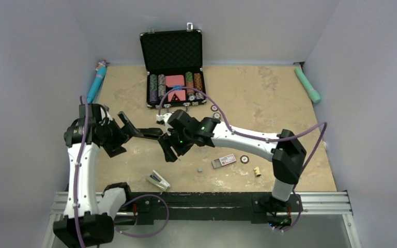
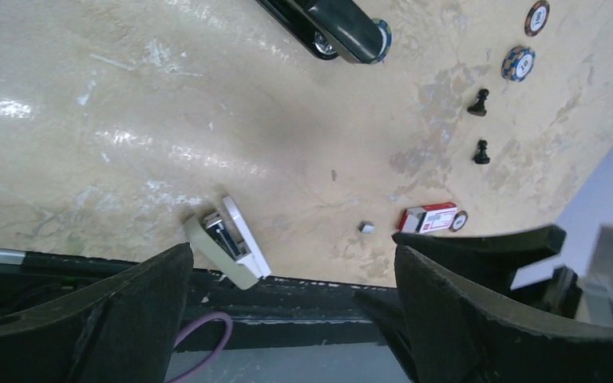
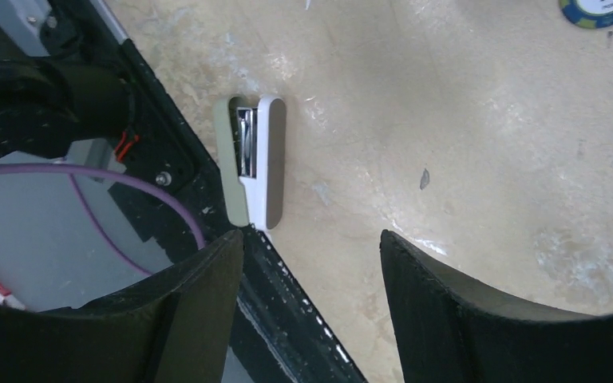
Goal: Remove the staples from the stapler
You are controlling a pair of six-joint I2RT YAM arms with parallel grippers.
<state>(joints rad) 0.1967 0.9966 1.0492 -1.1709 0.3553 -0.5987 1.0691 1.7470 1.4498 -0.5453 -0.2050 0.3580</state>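
Note:
The stapler (image 1: pixel 157 181), white and pale green, lies on its side near the table's front edge with its metal magazine showing (image 3: pixel 246 144). The staples (image 1: pixel 200 169) are a tiny grey strip on the bare table to its right, also in the left wrist view (image 2: pixel 366 228). My left gripper (image 1: pixel 137 126) hangs wide open and empty above the table, far of the stapler (image 2: pixel 227 239). My right gripper (image 1: pixel 170 152) hovers open just right of it, with nothing between its fingers (image 3: pixel 207 287). Neither gripper touches the stapler.
A small red-and-white box (image 1: pixel 224 160) and a poker chip (image 1: pixel 244 159) lie right of the staples. An open black chip case (image 1: pixel 174 62) stands at the back. Two black pawns (image 2: pixel 479 100) and loose chips (image 2: pixel 519 62) lie mid-table. A glossy black bar-shaped thing (image 2: pixel 335 24) lies farther back.

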